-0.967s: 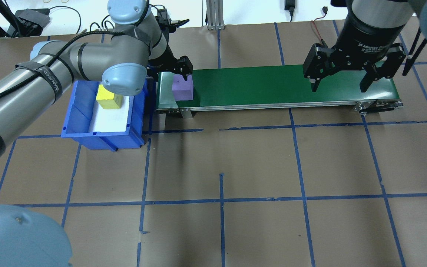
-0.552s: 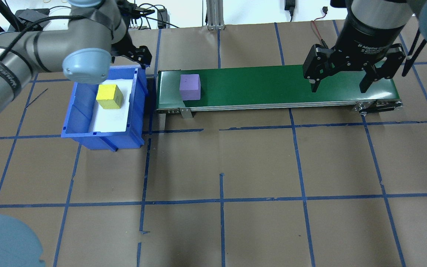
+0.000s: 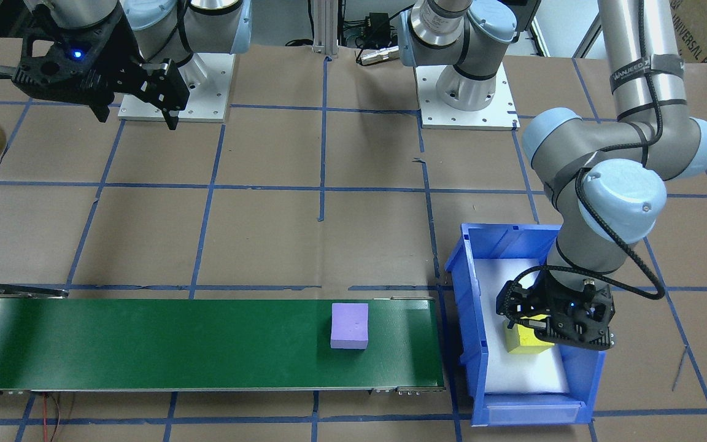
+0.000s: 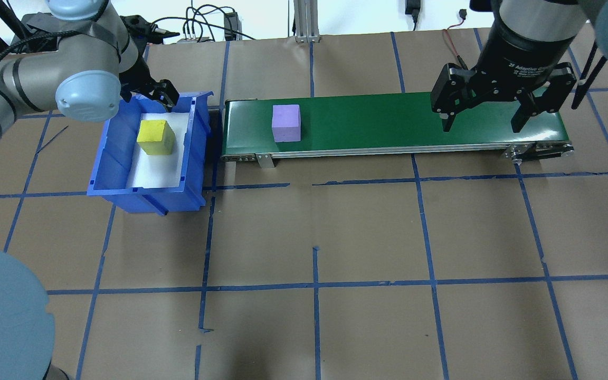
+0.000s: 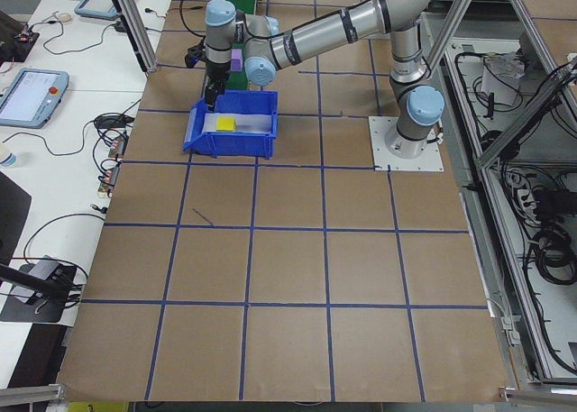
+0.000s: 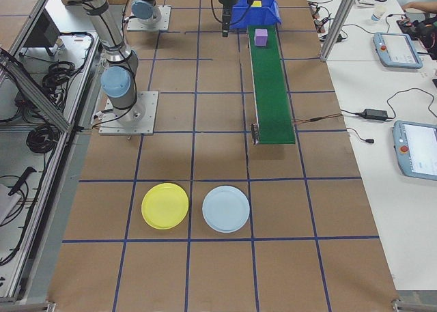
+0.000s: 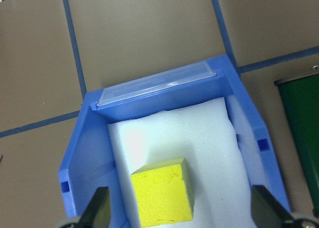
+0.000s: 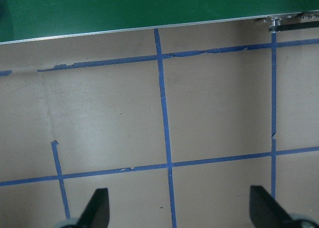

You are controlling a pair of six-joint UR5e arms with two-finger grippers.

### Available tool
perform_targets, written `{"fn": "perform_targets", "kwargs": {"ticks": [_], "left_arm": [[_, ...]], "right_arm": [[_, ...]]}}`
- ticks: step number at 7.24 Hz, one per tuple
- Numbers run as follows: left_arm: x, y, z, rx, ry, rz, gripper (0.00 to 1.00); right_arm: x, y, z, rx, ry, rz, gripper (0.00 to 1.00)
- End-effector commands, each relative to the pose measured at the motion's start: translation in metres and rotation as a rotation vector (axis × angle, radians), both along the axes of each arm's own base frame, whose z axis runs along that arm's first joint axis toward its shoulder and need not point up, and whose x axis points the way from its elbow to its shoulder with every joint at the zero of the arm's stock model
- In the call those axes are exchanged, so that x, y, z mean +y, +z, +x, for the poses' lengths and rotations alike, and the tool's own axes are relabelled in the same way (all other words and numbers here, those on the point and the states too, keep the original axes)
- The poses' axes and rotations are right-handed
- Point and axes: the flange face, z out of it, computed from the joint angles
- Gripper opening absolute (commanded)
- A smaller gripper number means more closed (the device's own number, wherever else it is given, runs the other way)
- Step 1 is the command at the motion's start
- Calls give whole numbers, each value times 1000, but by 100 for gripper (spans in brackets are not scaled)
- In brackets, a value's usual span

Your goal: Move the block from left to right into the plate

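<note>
A purple block [image 4: 286, 122] rides the green conveyor belt [image 4: 388, 124] near its end beside the blue bin [image 4: 124, 182], where a yellow block [image 7: 162, 197] lies on white foam. The left pincer [image 7: 179, 215] hangs spread over that yellow block, the right pincer [image 4: 482, 119] spread above bare table beside the belt. The yellow plate [image 6: 164, 205] sits on the bench well apart.

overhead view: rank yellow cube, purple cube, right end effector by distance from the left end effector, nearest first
From the left end effector, over the blue bin's far end:
1. Yellow cube, in the bin, just below it in the overhead view.
2. Purple cube, on the green conveyor's left end, to its right.
3. Right end effector, over bare table, far to the right.
</note>
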Motion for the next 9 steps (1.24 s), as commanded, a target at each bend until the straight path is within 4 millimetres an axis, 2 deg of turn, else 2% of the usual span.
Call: {"fn": "perform_targets", "kwargs": {"ticks": [1, 4, 6, 8, 9], "left_arm": [[-2, -24, 2, 0, 5, 39, 100], [-8, -58, 9, -17, 14, 95, 100], [-5, -68, 12, -31, 18, 116, 100], [-4, -69, 18, -29, 26, 120, 99], [-4, -70, 18, -29, 26, 121, 79]], "right_arm": [[0, 0, 0, 3, 0, 0, 100], [-1, -2, 0, 3, 0, 4, 100], [-1, -1, 0, 4, 0, 0, 100], [-4, -4, -7, 7, 26, 8, 100], [-9, 1, -16, 5, 25, -6, 100]]}}
